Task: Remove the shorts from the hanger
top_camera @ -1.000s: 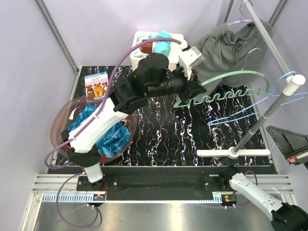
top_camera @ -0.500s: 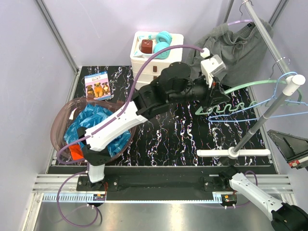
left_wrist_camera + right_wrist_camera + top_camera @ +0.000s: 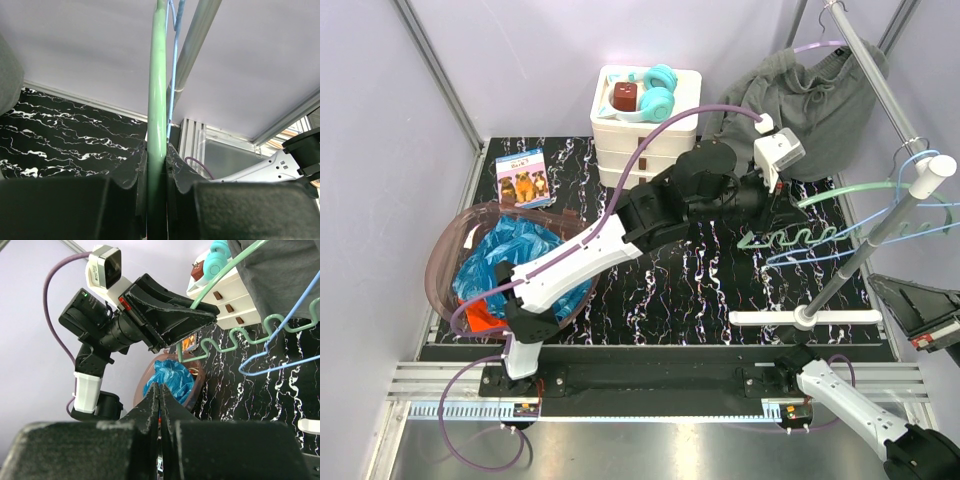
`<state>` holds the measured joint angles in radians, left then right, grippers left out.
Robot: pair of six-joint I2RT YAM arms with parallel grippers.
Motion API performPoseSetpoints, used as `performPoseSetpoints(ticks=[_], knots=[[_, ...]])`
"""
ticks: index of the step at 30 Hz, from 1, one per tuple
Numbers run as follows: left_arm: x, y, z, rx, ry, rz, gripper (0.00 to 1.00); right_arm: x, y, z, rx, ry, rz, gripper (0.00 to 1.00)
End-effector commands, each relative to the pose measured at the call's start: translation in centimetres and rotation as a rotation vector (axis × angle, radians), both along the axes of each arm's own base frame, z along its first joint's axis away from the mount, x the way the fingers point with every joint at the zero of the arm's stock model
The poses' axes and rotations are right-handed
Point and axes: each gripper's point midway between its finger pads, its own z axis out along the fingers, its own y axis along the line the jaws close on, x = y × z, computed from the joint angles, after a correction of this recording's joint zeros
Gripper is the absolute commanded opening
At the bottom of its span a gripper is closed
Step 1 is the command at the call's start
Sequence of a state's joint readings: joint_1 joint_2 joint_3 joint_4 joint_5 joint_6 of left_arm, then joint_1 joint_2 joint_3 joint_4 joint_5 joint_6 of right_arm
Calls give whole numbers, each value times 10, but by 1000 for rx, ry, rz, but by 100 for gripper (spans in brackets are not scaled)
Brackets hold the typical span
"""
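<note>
Grey shorts hang bunched at the far right corner, draped under the far end of the rack's rail, with an arm of a lilac hanger showing above them. The blue shorts and the orange shorts lie in a clear pink basin at the near left; only the top view shows the orange pair, while the right wrist view catches just the blue fabric past its own fingers. Stretched across the table, the left gripper grasps the bare green hanger. The left wrist view settles this: both pads are clenched on the green bar, with a thin blue hanger and the rack's pole just behind it. The right gripper is pressed closed on nothing, looking across from the right at the left gripper. A broad stretch of black marbled tabletop lies between the basin and the rack's base. Lilac walls close in on the left, far and right sides. At the far edge stand a white drawer unit carrying teal headphones, and a dog booklet lies to its left.
</note>
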<state>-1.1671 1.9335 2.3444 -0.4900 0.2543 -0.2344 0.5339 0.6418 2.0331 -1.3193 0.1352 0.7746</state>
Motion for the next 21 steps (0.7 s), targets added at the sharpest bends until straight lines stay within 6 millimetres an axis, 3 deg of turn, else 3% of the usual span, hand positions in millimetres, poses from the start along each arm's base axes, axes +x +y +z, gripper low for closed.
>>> performPoseSetpoints(ticks=[1, 2, 5, 7, 10, 17, 21], knots=[[-7, 8, 40, -115, -52, -4, 0, 3, 10, 4, -9, -23, 38, 0], [-7, 9, 39, -111, -48, -4, 1, 2, 11, 4, -12, -23, 51, 0], [-5, 12, 33, -96, -28, 15, 22, 0, 17, 1, -30, -15, 81, 0], [-5, 18, 39, -112, -24, 33, 36, 0, 17, 1, -48, -24, 85, 0], [-2, 26, 41, -126, -22, 60, 47, -2, 16, 2, -98, -39, 91, 1], [14, 57, 78, -243, -48, 161, 61, -9, 30, 2, -194, -48, 192, 3], [37, 74, 87, -269, -60, 262, 63, -8, 36, -3, -244, -56, 233, 6]])
